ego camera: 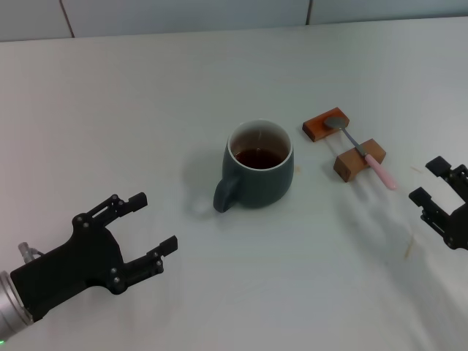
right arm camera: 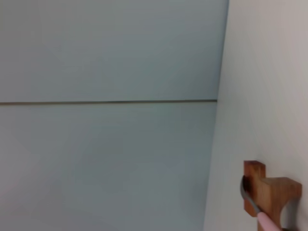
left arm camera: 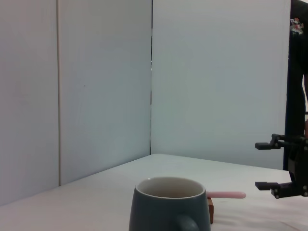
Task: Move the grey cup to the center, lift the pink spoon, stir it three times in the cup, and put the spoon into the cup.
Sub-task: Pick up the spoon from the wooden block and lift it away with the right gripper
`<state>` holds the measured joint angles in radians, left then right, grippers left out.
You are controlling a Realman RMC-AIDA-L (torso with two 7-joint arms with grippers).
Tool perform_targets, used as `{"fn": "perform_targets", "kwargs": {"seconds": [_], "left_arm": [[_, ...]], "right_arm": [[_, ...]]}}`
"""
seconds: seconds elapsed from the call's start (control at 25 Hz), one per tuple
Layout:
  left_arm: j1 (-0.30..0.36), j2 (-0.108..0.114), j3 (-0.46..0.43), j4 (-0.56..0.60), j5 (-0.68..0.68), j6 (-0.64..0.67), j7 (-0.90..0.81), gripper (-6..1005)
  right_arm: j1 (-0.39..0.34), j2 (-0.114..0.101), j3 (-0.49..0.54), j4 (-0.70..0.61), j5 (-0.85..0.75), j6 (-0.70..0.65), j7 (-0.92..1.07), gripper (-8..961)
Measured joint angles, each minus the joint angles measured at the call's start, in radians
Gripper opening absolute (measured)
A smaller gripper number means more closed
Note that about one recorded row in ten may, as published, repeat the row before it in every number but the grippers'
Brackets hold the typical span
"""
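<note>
The grey cup [ego camera: 258, 167] stands upright near the middle of the table [ego camera: 146, 131], a rounded dark blue-grey mug with a white interior, dark brown liquid inside and its loop handle turned toward the robot's left. Just beside it on the right, the pink spoon [ego camera: 364, 151] lies bridged across two orange-brown blocks [ego camera: 326, 124], metal bowl on the far block, pale pink handle overhanging the near block.

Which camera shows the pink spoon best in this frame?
The head view: the whole pink spoon shows, lying across two orange-brown blocks, right of the grey cup. The left wrist view shows only its handle behind the cup; the right wrist view its bowl, neck and part of the handle.
</note>
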<state>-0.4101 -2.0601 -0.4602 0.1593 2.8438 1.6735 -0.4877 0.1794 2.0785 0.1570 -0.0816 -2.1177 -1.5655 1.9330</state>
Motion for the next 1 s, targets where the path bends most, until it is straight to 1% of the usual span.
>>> {"fn": "perform_targets", "kwargs": {"seconds": [0.2, 0.44, 0.72, 1.0], "left_arm": [[-0.006, 0.000, 0.000, 0.005, -0.001, 0.000, 0.000, 809], [-0.007, 0.000, 0.000, 0.005, -0.013, 0.000, 0.000, 808], [-0.007, 0.000, 0.000, 0.004, -0.019, 0.000, 0.000, 808], [-0.012, 0.000, 0.000, 0.007, -0.030, 0.000, 0.000, 809]], "right_arm": [[0.007, 0.001, -0.010, 0.018, -0.002, 0.047, -0.001, 766], [0.031, 0.001, -0.012, 0.024, -0.003, 0.073, -0.001, 767], [0.055, 0.002, -0.011, 0.041, -0.012, 0.140, -0.002, 767], [0.076, 0.002, -0.011, 0.045, -0.013, 0.164, -0.005, 767]]}}
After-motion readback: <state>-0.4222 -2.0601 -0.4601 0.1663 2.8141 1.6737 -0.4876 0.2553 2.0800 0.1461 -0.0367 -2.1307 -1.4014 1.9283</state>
